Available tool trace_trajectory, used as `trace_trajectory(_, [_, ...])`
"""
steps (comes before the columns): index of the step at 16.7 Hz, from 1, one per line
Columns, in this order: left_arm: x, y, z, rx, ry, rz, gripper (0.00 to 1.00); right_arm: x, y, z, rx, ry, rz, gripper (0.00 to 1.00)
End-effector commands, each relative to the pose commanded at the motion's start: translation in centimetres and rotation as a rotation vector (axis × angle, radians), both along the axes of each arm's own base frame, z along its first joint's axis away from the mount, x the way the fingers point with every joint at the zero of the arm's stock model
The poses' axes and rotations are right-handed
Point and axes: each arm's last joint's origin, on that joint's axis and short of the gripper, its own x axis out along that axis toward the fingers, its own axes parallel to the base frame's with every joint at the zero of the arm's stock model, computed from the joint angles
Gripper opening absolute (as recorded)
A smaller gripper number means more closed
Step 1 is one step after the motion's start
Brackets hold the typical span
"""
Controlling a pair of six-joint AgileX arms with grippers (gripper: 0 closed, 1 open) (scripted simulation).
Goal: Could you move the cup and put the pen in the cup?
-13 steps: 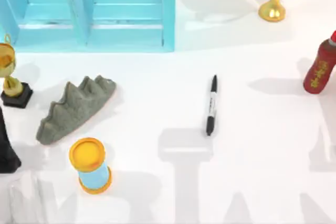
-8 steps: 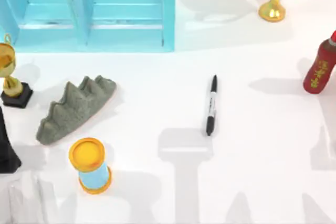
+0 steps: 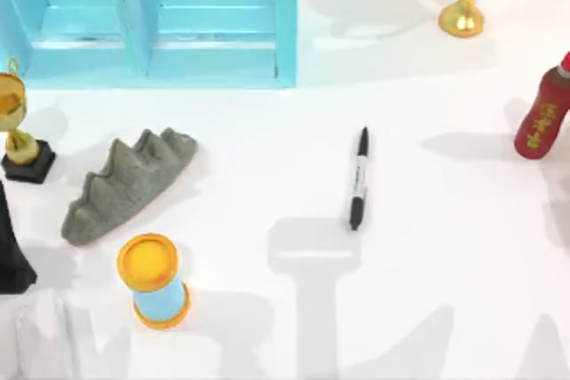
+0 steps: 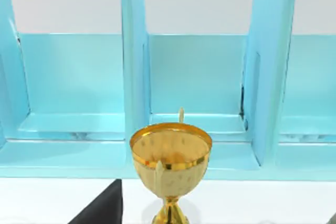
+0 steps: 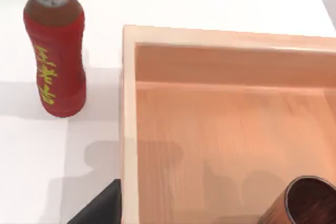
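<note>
pen (image 3: pixel 358 179): lying flat mid-table on the white table (image 3: pixel 445 246), cap end toward the near edge, nothing touching it
cup (image 5: pixel 307 202): coppery-brown, sitting inside a shallow wooden tray (image 5: pixel 128 108), close to one side of it, dark inside facing up; seen from the right wrist view
red bottle (image 3: pixel 541 117): upright at the right edge of the table, just beside the tray's outer wall in the right wrist view, so tray and cup probably sit off to the right
left arm: dark bit (image 3: pixel 11 246) at the far left edge, parked by the look of it; wrist camera facing a gold trophy (image 4: pixel 170 166) and the blue shelf unit (image 4: pixel 134 77)
end effectors: can't tell how wide either one is open or whether anything is held, only a dark fingertip visible in each wrist view
step: looks like the very start, right arm lining up on the cup, cup not yet moved, pen untouched
next move: probably drop the right end effector onto the cup, close on its wall, lift it clear of the tray wall and set it upright on open table near the pen
clutter: grey rock (image 3: pixel 125 184) and blue cylinder with yellow rims (image 3: pixel 153 280) on the left, well apart from the pen
</note>
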Motion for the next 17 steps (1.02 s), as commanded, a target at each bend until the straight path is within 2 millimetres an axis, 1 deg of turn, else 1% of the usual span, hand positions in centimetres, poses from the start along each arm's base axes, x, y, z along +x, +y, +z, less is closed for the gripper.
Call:
trace_trajectory(2, [0.0, 0.0, 0.0, 0.0, 0.0, 0.0, 1.0, 2.9, -1.5, 1.5, 0.003, 0.202, -0.021, 1.0])
trace_trajectory(4, [0.0, 0.0, 0.0, 0.0, 0.0, 0.0, 1.0, 6.2, -3.4, 2.0, 0.024, 0.41, -0.033, 1.0])
trace_trajectory(7, [0.0, 0.0, 0.0, 0.0, 0.0, 0.0, 1.0, 10.6, -6.7, 1.5, 0.076, 0.677, -0.035, 1.0])
trace_trajectory(9, [0.0, 0.0, 0.0, 0.0, 0.0, 0.0, 1.0, 12.9, -8.9, 1.0, 0.113, 0.807, -0.03, 1.0])
trace_trajectory(11, [0.0, 0.0, 0.0, 0.0, 0.0, 0.0, 1.0, 14.6, -10.9, 0.7, 0.145, 0.895, -0.023, 1.0])
trace_trajectory(13, [0.0, 0.0, 0.0, 0.0, 0.0, 0.0, 1.0, 15.9, -12.6, 0.5, 0.168, 0.951, -0.017, 1.0])
trace_trajectory(15, [0.0, 0.0, 0.0, 0.0, 0.0, 0.0, 1.0, 16.7, -13.8, 0.1, 0.185, 0.987, -0.012, 1.0])
trace_trajectory(17, [0.0, 0.0, 0.0, 0.0, 0.0, 0.0, 1.0, 17.1, -14.3, -0.1, 0.194, 1.003, -0.01, 1.0])
